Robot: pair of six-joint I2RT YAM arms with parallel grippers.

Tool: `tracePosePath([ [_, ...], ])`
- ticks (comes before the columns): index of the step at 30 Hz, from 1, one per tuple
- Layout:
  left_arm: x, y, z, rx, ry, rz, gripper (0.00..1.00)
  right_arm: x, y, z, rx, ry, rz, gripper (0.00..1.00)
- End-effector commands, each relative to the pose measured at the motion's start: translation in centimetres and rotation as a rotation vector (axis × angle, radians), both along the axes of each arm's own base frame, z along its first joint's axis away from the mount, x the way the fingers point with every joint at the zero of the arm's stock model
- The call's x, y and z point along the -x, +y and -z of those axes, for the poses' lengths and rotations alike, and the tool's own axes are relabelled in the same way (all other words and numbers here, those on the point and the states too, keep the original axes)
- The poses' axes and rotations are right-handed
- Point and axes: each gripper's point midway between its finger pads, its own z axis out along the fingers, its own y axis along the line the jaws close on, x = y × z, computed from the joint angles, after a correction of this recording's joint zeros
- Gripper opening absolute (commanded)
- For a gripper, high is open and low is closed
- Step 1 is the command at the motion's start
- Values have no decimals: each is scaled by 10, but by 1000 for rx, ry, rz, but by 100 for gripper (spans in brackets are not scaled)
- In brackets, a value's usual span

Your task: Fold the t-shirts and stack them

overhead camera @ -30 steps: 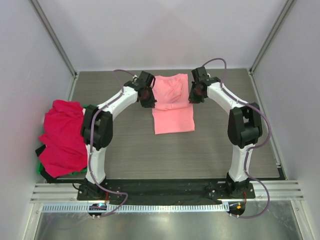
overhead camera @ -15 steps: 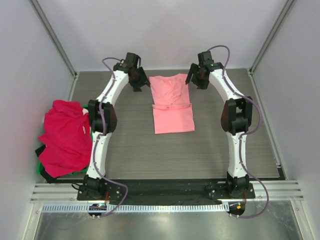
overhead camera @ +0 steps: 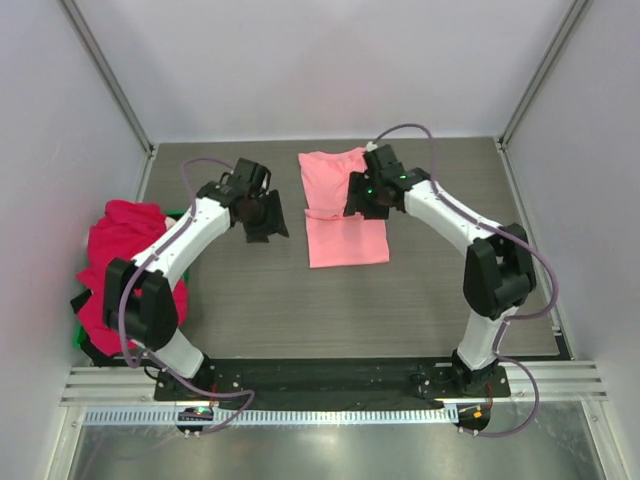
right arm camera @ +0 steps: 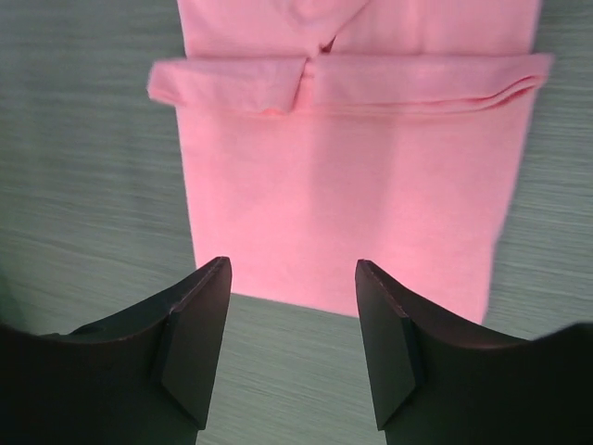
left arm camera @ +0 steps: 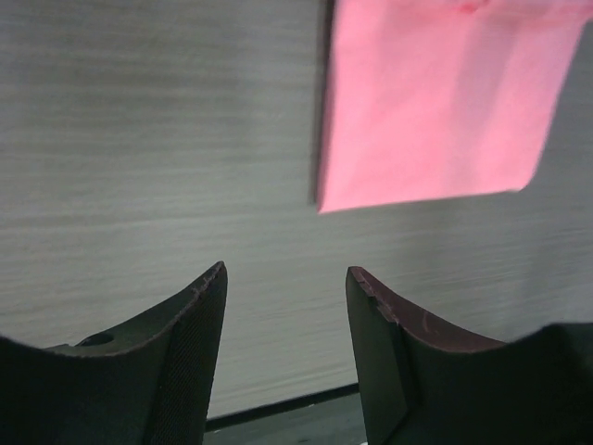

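A salmon-pink t-shirt (overhead camera: 345, 240) lies flat mid-table, folded into a narrow strip with its sleeves turned in. My right gripper (overhead camera: 356, 200) hovers over its right side, open and holding nothing. In the right wrist view the pink t-shirt (right arm camera: 343, 176) fills the space ahead of the right gripper (right arm camera: 292, 273), its near edge between the fingers. My left gripper (overhead camera: 265, 222) is open over bare table to the left of the shirt. In the left wrist view the left gripper (left arm camera: 287, 278) holds nothing and the pink t-shirt (left arm camera: 435, 102) lies at the upper right. Crimson t-shirts (overhead camera: 125, 270) are heaped at the left edge.
The crimson heap rests on a green tray (overhead camera: 77, 338) with bits of black cloth under it. The grey wood-grain table (overhead camera: 400, 300) is walled by white panels at the back and both sides. The arm bases stand on a rail at the near edge.
Both grippers opened and let go of the pink t-shirt, rose toward the back, then came nearer. The left one swung out left of the shirt; the right one now hangs over it.
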Motion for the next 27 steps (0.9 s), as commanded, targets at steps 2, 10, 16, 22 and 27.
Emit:
tracePosePath([
  [2,33,41,30,-172,-3,34,56,-5,14,37,198,-8,-37,60],
  [10,59,72,38,-315,-13,63,56,-31,19,74,377,30,-39,56],
  [16,62,73,36,-319,-13,76,55,-52,19,88,469,47,-46,56],
  [22,62,75,33,-323,-27,67,55,-70,18,96,523,35,-42,56],
  [27,62,74,36,-322,-19,65,56,-110,22,64,505,-57,1,57],
])
